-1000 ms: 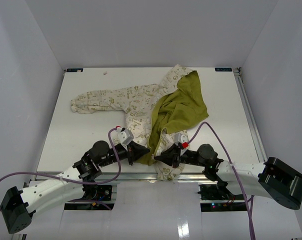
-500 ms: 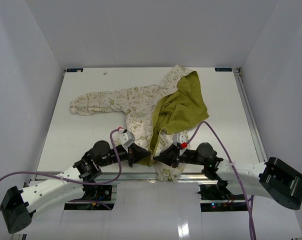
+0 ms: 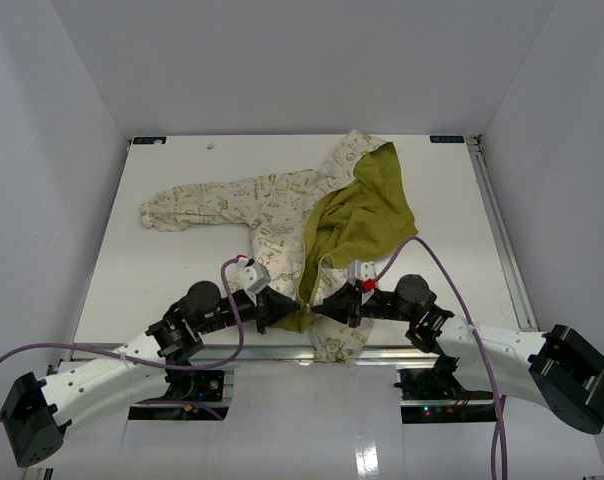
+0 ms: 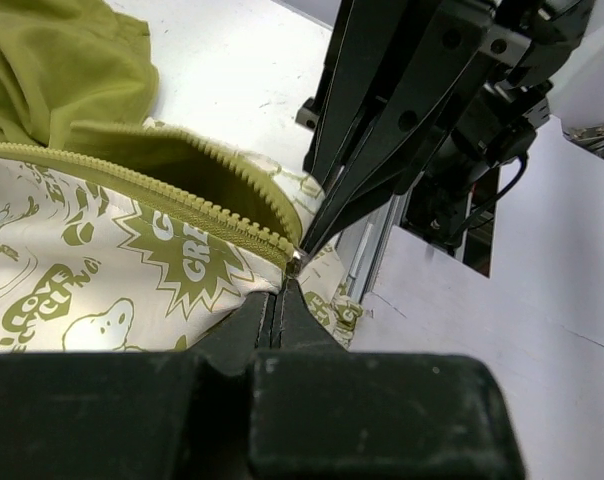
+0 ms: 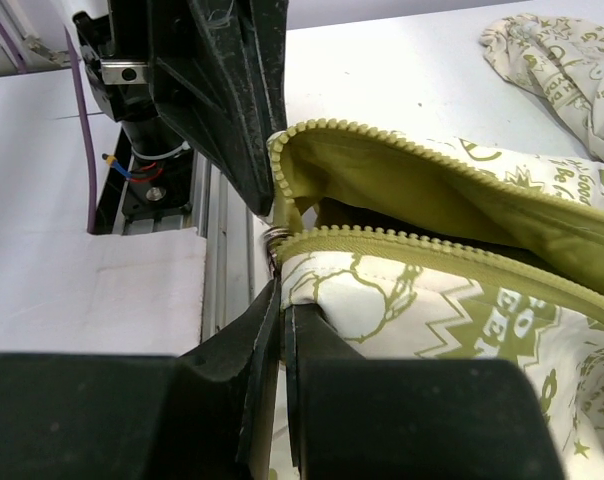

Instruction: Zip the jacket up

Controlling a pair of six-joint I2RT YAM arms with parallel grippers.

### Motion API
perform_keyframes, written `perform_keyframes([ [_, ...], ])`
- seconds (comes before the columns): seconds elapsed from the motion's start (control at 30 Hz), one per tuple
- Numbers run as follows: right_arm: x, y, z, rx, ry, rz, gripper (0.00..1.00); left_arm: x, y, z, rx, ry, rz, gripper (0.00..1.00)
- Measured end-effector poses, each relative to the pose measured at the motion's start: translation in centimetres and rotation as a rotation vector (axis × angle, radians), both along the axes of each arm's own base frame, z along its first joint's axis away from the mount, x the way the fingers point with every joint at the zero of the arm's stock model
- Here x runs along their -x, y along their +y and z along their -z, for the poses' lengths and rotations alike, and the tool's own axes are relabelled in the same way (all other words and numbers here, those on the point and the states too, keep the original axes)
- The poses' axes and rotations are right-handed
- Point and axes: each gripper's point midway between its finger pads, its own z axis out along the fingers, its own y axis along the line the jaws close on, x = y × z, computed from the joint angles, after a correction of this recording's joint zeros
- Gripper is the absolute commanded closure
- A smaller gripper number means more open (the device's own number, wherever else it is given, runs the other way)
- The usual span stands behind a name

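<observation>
Near the front edge of the bench [image 3: 162,290] lies the jacket [image 3: 272,205] — cream printed side up, one sleeve [image 3: 182,205] stretched out left, olive lining [image 3: 367,215] folded open on the right, hem reaching the front rail. Left claw [image 3: 290,308] and right claw [image 3: 320,306] meet almost tip to tip at the bottom end of the zipper [image 4: 172,200], held well above the bench. Both claws are clenched — left fingers pressed flat together right at the small metal slider [image 4: 294,263], right fingers with only a hairline gap just under it. Whether either pinches cloth or the slider, cannot tell. Zipper teeth above the slider are parted, the two sides spread wide.
</observation>
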Motion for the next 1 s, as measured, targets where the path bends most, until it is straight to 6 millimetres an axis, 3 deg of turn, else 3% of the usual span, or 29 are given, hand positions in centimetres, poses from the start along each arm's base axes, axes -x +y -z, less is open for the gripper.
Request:
perform_keyframes([
  [0.23,-0.1,0.0,0.5,0.022,0.017,-0.03,0.92,-0.4,0.3,1.8,-0.071,0.073,-0.04,1.0],
  [0.57,1.1,0.0,0.5,0.024,0.021,-0.1,0.92,0.0,0.9,-0.7,-0.005,0.045,-0.041,1.0],
  [1.0,1.4,0.1,1.0,0.035,0.046,-0.116,0.92,0.8,0.5,-0.2,-0.016,0.063,0.007,1.0],
])
